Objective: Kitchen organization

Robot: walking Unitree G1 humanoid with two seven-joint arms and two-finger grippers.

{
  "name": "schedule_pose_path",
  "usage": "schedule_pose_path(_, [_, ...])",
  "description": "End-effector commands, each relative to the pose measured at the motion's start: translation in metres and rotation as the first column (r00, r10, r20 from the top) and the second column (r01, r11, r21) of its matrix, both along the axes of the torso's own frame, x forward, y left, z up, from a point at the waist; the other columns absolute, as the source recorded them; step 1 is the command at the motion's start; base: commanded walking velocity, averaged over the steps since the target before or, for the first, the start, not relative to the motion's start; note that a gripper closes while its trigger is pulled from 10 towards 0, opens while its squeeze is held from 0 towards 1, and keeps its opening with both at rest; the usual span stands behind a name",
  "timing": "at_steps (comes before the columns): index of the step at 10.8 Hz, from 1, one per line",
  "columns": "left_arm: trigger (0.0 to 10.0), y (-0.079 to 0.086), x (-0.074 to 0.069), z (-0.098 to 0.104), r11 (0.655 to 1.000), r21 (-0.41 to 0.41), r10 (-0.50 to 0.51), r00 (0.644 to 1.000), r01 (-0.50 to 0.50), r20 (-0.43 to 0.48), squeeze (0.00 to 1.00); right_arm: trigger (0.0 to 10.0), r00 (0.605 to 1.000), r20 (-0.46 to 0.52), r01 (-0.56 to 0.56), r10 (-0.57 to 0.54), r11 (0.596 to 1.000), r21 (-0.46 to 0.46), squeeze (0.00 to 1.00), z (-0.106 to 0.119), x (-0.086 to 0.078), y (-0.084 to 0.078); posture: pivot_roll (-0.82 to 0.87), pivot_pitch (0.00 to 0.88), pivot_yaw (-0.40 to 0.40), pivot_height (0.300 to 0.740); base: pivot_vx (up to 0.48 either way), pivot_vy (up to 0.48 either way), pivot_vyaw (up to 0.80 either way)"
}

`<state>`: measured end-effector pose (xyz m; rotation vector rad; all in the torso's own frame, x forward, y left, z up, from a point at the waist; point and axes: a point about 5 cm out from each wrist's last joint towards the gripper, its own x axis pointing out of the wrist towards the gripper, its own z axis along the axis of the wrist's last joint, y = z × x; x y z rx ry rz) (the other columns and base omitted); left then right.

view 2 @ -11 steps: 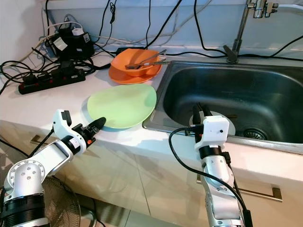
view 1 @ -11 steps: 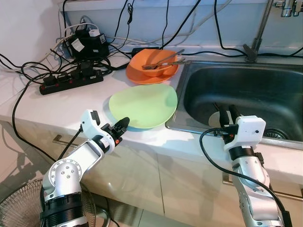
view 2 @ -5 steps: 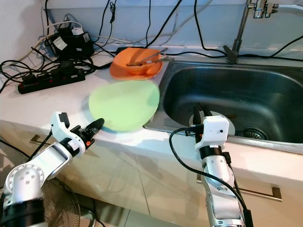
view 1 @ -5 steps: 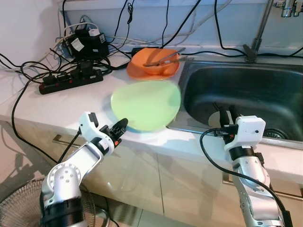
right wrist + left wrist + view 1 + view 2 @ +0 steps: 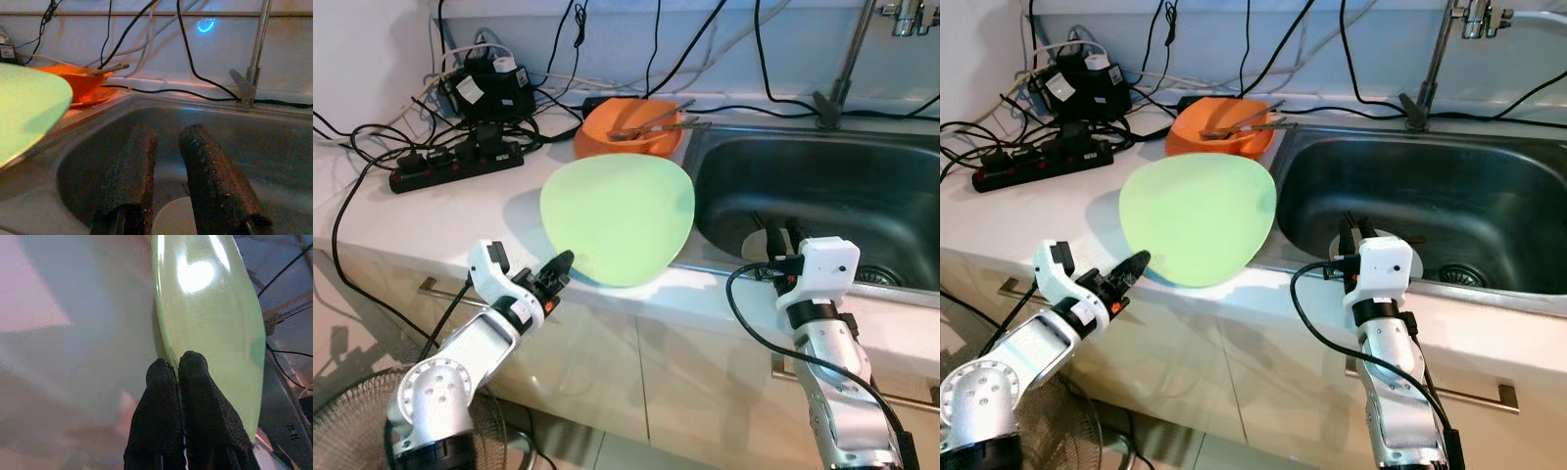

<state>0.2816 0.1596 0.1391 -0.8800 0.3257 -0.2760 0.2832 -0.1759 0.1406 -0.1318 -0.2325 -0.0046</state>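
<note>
The left gripper (image 5: 556, 275), jaws closed on the near rim of the flat pale-green plate (image 5: 619, 217), has tilted it up off the white bench (image 5: 431, 220) beside the steel sink (image 5: 822, 196); the lift looks under way; the right gripper (image 5: 781, 238) hangs over the sink, jaws slightly apart, empty.

The green plate (image 5: 618, 219) is showing a smooth, glossy plastic-looking face; the sink (image 5: 822, 191) is gleaming as brushed metal; the right pincer (image 5: 168, 182) fingers are looking rough, matt black.
</note>
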Motion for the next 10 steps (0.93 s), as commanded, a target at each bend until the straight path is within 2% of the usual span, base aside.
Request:
schedule_pose_path(1, [0.0, -0.007, 0.006, 0.015, 1.0, 0.017, -0.023, 0.996, 0.022, 0.086, 0.0, 10.0, 1.0, -0.008, -0.002, 0.002, 1.0, 0.001, 0.0, 0.002, 0.004, 0.0, 0.05, 0.004, 0.125, 0.74, 0.0, 0.0, 0.0])
schedule_pose_path(3, [0.0, -0.014, 0.018, 0.036, 1.0, 0.004, -0.012, 0.971, 0.012, 0.238, 0.0, 10.0, 1.0, 0.007, 0.006, -0.006, 0.998, 0.062, 0.0, 0.011, 0.009, -0.002, 0.03, 0.0, 0.13, 0.74, 0.0, 0.0, 0.0])
schedule_pose_path(4, [10.0, -0.022, 0.024, 0.044, 0.999, 0.013, -0.032, 0.954, 0.03, 0.297, 0.0, 10.0, 1.0, 0.016, 0.005, -0.007, 0.991, 0.131, 0.0, 0.02, 0.014, -0.004, 0.03, 0.0, 0.132, 0.74, 0.0, 0.0, 0.0])
schedule_pose_path(6, [10.0, -0.032, 0.031, 0.046, 0.998, 0.019, -0.059, 0.94, 0.056, 0.336, 0.0, 10.0, 1.0, 0.029, 0.004, -0.011, 0.971, 0.239, 0.0, 0.03, 0.02, -0.005, 0.02, 0.0, 0.135, 0.74, 0.0, 0.0, 0.0])
schedule_pose_path(8, [10.0, -0.039, 0.036, 0.045, 0.998, 0.006, -0.068, 0.934, 0.07, 0.35, 0.0, 10.0, 1.0, 0.027, 0.001, -0.01, 0.952, 0.306, 0.0, 0.034, 0.023, -0.007, 0.01, 0.0, 0.136, 0.74, 0.0, 0.0, 0.0])
schedule_pose_path(10, [10.0, -0.036, 0.039, 0.05, 0.998, -0.057, -0.008, 0.922, 0.033, 0.388, 0.0, 10.0, 1.0, 0.006, -0.001, -0.002, 0.922, 0.387, 0.0, 0.033, 0.023, -0.009, 0.01, 0.0, 0.136, 0.74, 0.0, 0.0, 0.0])
